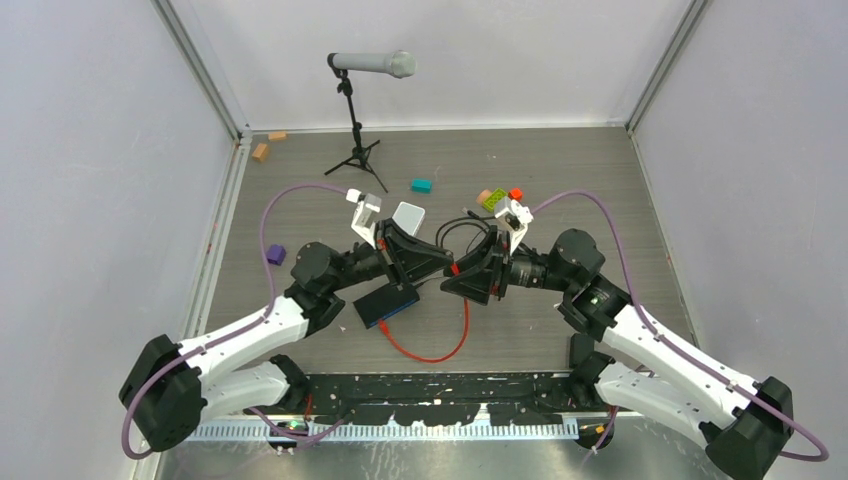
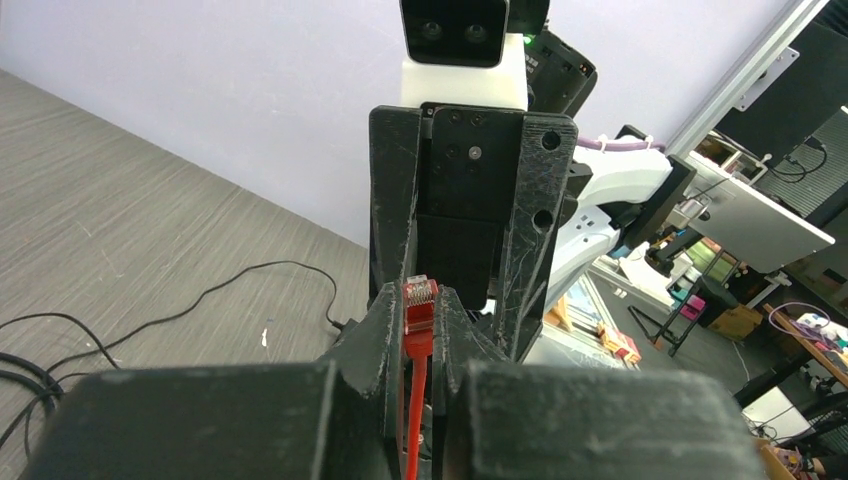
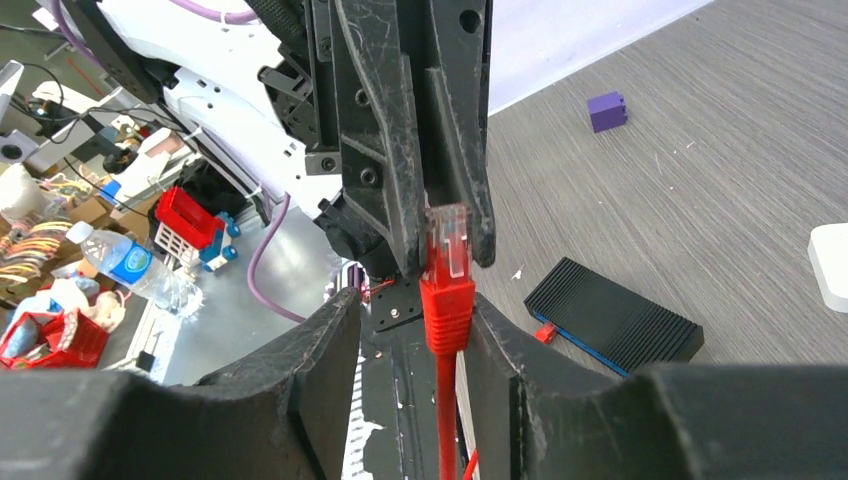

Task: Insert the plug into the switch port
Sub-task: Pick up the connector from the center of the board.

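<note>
Left wrist view is showing the left gripper (image 2: 420,338) with its jaws clamping the clear head of the plug (image 2: 420,292), which is pointing up, while the right gripper (image 3: 412,325) is standing with its jaws apart on either side of the red boot under it. A handover between the 2 arms is seemingly under way; next, 1 firm hold is needed before tipping the plug toward the blue-edged switch (image 3: 612,320), lying on the bench (image 3: 720,150) below both jaws, well apart. No writing is showing legibly.

Switch port (image 3: 585,347) too small to tell on the black box (image 3: 620,318); white box (image 3: 831,265) cut off, right wrist view.
</note>
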Motion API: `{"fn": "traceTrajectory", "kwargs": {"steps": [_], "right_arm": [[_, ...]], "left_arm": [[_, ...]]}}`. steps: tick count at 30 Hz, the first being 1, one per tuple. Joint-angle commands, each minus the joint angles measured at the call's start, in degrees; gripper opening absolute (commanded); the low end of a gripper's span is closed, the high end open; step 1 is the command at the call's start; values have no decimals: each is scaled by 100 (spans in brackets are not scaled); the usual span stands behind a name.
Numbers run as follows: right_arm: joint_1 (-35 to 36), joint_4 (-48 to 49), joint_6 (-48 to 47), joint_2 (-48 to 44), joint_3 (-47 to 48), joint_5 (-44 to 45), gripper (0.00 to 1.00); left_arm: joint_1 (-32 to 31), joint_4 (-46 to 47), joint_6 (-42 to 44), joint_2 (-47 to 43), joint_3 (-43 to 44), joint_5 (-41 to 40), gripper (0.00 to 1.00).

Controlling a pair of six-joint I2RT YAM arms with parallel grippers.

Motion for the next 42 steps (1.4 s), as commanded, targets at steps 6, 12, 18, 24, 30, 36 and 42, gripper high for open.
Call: {"fn": "traceTrajectory", "kwargs": {"steps": [6, 12, 18, 24, 30, 36, 42], "right_arm": [[-23, 84, -5, -347, -88, -56, 37], [-25, -50, -265, -393, -46, 284, 2], [276, -1433, -1483, -725, 390, 1585, 0], [1714, -2091, -2426, -1062, 633, 4073, 1], [3135, -2194, -3228, -800, 845, 6116, 0], [4003, -1922, -3718, -574, 957, 7211, 0], [4152, -1912, -3674, -570, 1059, 7079, 1]], "left_arm": [[-6, 323, 133, -297, -22, 30, 0], [-3, 277, 125, -325, -34, 0, 0], [-5, 70, 84, -384, 51, -127, 87], [-9, 23, 87, -675, -7, -228, 97], [-7, -159, 161, -1045, -46, -275, 95], [-4, -132, 248, -1127, -9, 90, 80], [-6, -166, 300, -1028, 16, 613, 72]]}}
